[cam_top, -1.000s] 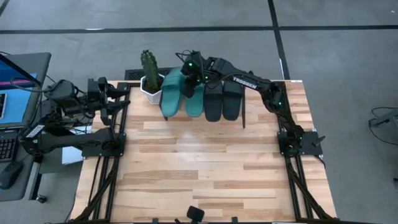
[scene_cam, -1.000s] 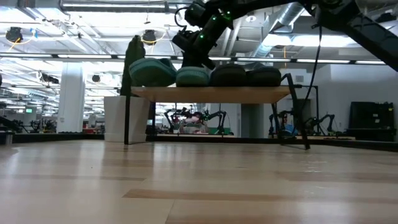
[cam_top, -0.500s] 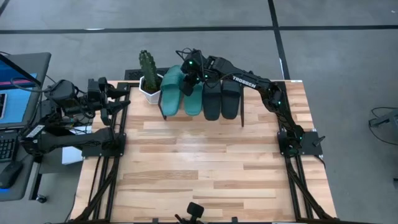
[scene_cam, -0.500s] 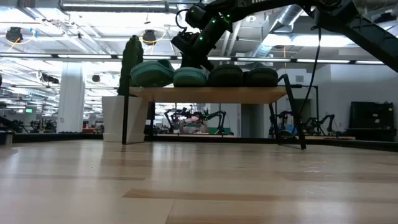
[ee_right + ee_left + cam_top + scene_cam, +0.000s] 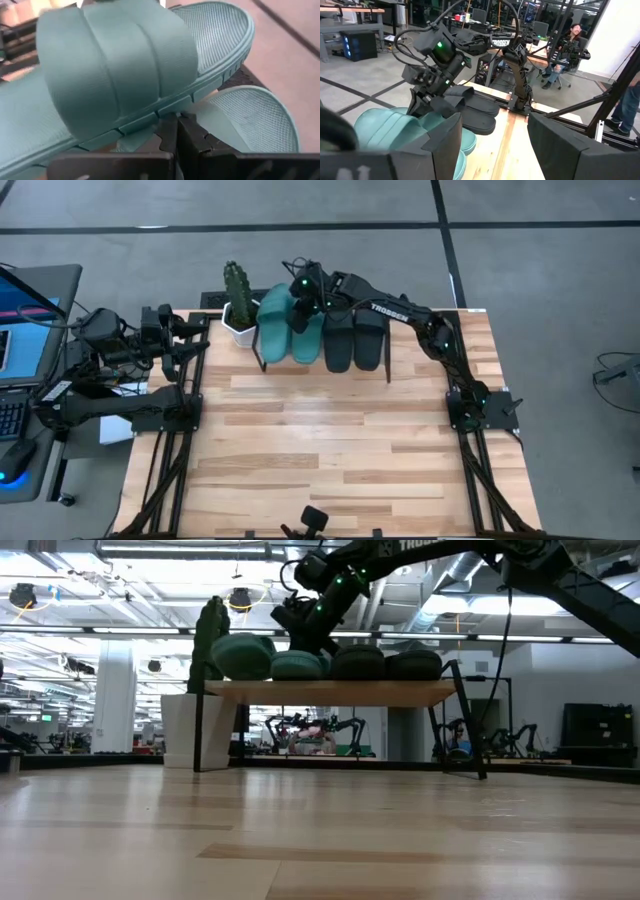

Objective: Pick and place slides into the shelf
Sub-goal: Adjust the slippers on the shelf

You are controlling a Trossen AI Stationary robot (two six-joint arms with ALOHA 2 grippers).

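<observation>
We saw small wood-topped black-legged shelf (image 5: 322, 352) nudged toward 11 o'clock; closed right gripper (image 5: 300, 308) pressing teal green slide sandals (image 5: 274, 326); left gripper (image 5: 196, 326) open, idle; placement near done.

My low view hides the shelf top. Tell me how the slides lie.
Observer: Four lie side by side on the low wood-topped shelf: two teal green slide sandals, then two black slide sandals.
Operator: Report the right gripper.
Observer: The right gripper is shut, tips at the sole edge of a tilted teal sandal overlapping the other.
Operator: Now the left gripper.
Observer: The left gripper is open, beside the table's left edge.
</observation>
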